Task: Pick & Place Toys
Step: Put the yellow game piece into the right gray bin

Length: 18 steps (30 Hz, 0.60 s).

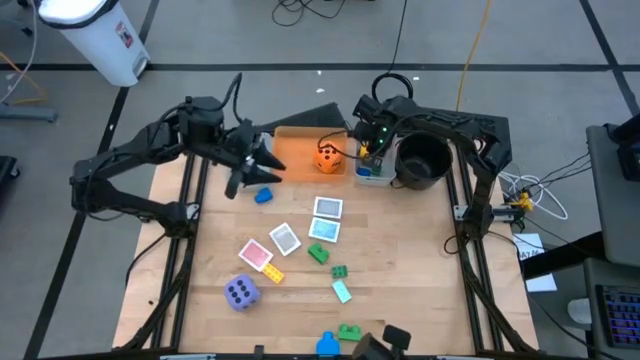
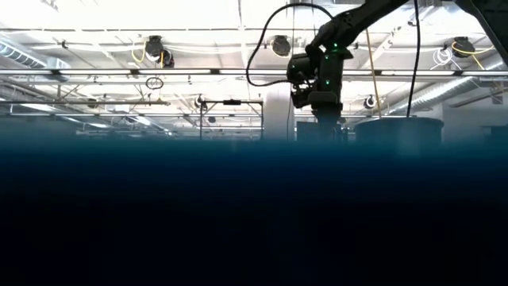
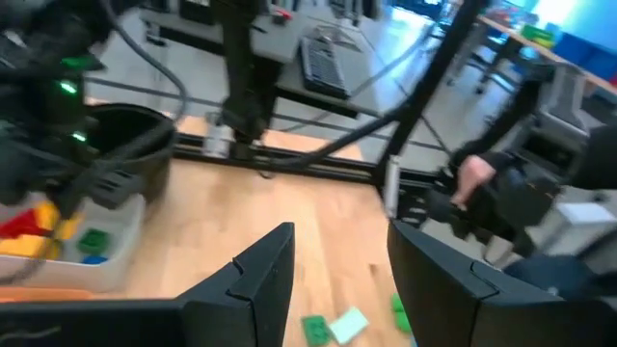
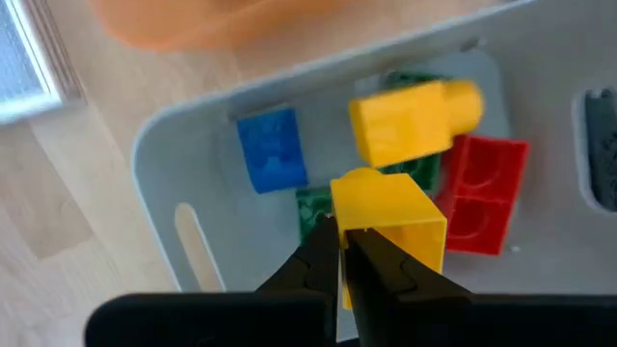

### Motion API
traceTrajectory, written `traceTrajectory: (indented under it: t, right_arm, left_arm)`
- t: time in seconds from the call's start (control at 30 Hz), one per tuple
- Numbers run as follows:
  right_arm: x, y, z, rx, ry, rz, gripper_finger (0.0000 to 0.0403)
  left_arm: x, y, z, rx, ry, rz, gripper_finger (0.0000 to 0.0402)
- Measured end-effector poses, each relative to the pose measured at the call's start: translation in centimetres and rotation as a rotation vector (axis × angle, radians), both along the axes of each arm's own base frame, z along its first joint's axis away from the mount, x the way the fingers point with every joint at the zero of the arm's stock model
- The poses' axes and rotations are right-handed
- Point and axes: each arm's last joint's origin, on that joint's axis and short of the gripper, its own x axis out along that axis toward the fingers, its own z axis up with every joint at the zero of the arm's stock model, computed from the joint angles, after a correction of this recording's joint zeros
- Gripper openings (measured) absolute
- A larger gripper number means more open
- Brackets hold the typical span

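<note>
We find the purple die (image 1: 241,292) on the desk (image 1: 400,250), well apart from the grey bin (image 1: 372,172): light, squashy foam, best squeezed across flat faces. Smaller, a yellow brick (image 4: 390,224) over that bin: rigid, slick, pinched by the right end effector (image 4: 341,253). Left end effector (image 3: 339,275) spread, empty.

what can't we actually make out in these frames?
- Low view: table surface and all toys lost in a dark band; only the right arm shows.
- High view: grey bin contents partly hidden under the right gripper.
- Right wrist view: unclear whether the shut fingers touch the yellow brick.
- High view: picture cards too small to read.
</note>
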Motion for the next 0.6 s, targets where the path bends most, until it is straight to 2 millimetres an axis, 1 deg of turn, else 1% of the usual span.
traceTrajectory:
  t: [0.2,0.4,0.6]
  right_arm:
    - [-0.4,0.3,-1.3,0.018,0.036,0.045,0.0003]
    - [-0.9,0.7,-2.6,0.043,0.071,0.067,0.0003]
    - [-1.0,0.8,-3.3,0.042,0.07,0.071,0.0004]
  left_arm:
    - [1.9,0.6,-0.7,-0.008,0.0,-0.002,0.0173]
    - [4.5,1.2,-2.3,-0.051,0.045,-0.04,0.0173]
    - [6.3,1.6,-3.9,-0.11,0.098,-0.094,0.0172]
